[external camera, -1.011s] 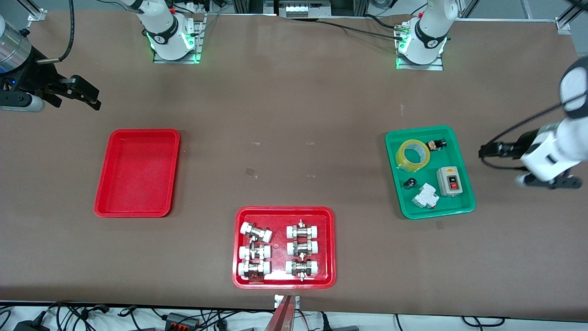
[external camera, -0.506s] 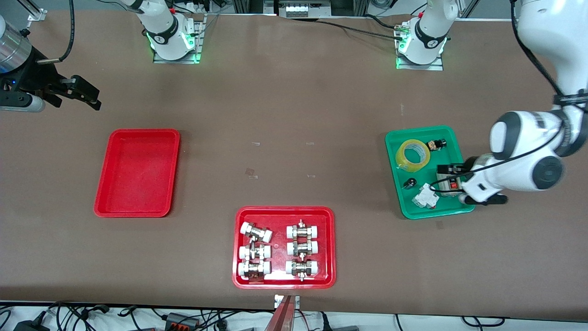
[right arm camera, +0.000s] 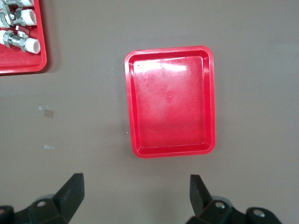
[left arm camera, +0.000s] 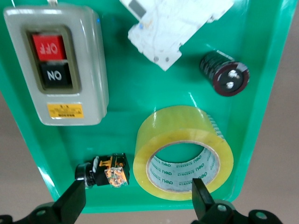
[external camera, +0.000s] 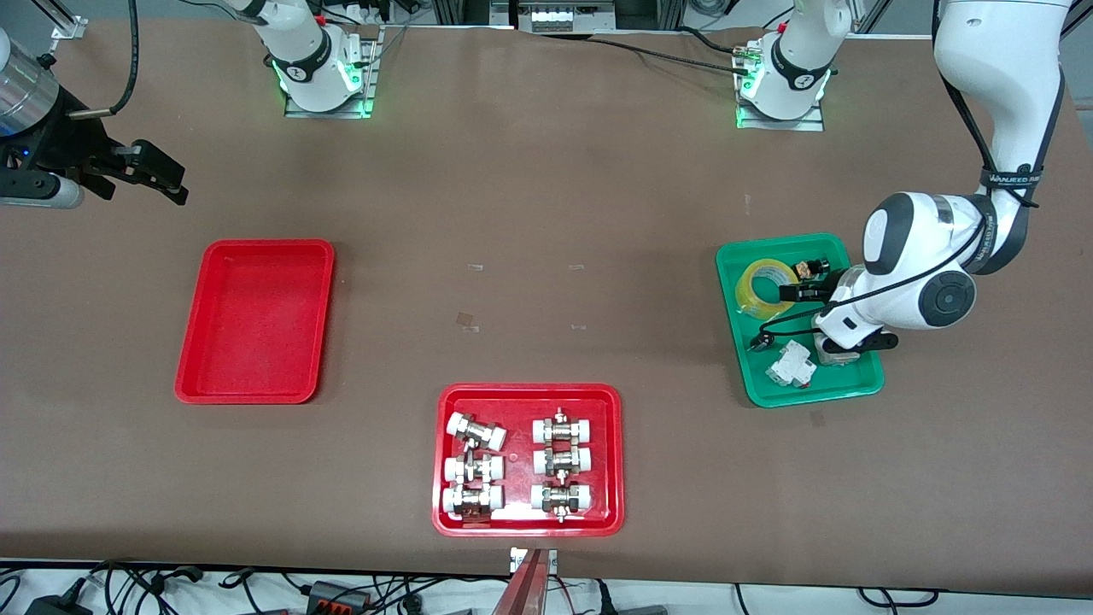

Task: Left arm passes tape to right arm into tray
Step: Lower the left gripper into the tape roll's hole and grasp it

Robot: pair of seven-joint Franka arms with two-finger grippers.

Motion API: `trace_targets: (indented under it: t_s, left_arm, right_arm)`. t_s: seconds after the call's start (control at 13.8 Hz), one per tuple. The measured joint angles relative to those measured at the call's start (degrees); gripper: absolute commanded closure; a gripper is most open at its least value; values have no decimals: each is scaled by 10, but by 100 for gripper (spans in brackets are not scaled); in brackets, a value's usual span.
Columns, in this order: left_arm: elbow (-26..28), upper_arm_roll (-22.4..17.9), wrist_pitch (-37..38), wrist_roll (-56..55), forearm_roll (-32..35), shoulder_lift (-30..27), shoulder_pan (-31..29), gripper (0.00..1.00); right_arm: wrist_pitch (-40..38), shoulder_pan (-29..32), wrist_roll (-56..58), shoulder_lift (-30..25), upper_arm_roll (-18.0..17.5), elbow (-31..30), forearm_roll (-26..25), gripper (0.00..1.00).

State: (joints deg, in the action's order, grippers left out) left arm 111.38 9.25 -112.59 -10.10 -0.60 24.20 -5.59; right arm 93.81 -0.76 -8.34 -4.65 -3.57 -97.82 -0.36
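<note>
- The tape [external camera: 767, 288] lies in the green tray [external camera: 755, 386], at the left arm's end of the table.
- The switch box [left arm camera: 58, 65], breaker [external camera: 790, 364] and capacitor [external camera: 758, 342] share that tray, nearer the front camera than the tape.
- The tray [external camera: 256, 319] sits at the right arm's end.
- The fittings tray [external camera: 527, 395] lies between them, nearest the camera.

The setting is a robotics laboratory. Two white robot arm bases with green indicator lights [external camera: 323, 73] are bolted to a wide brown-covered table [external camera: 546, 213]. Aluminium frame rails [external camera: 1046, 38] border the bench. Black cables and power adapters [external camera: 324, 591] lie along the table edge nearest the front camera.
</note>
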Motion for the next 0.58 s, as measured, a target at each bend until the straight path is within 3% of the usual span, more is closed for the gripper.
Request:
trace_targets:
  t_s: [0.58]
  left_arm:
    - [38,2,-26,-36,0,16,1,0]
  right_arm:
    - [0,0,0,0,0,0,0,0]
